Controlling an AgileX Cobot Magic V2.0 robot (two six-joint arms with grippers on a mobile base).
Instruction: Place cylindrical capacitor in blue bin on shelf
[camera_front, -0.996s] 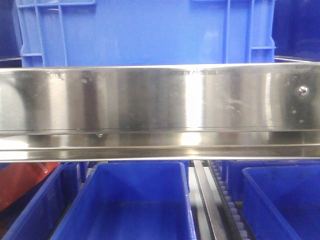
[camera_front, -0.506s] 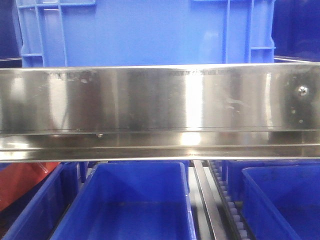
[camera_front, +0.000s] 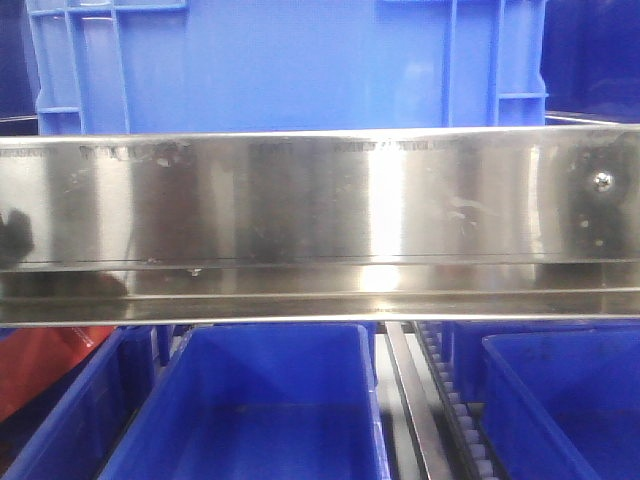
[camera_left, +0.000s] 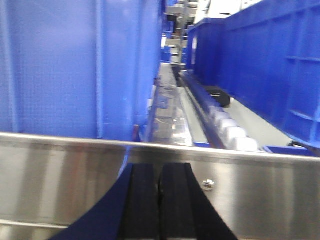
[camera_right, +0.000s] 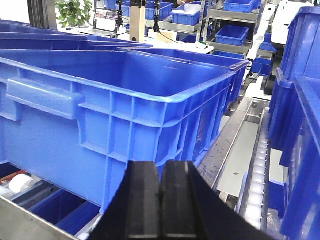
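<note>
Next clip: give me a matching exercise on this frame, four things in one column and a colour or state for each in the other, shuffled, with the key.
Things:
1. shelf rail
2. upper bin
3. left gripper
4. object at the lower left of the front view

Colour or state:
A. red
B. black pads pressed together
C. shiny steel with a screw near its right end
D. blue, standing on the tier above the rail

Pairs: 1-C, 2-D, 3-B, 4-A
</note>
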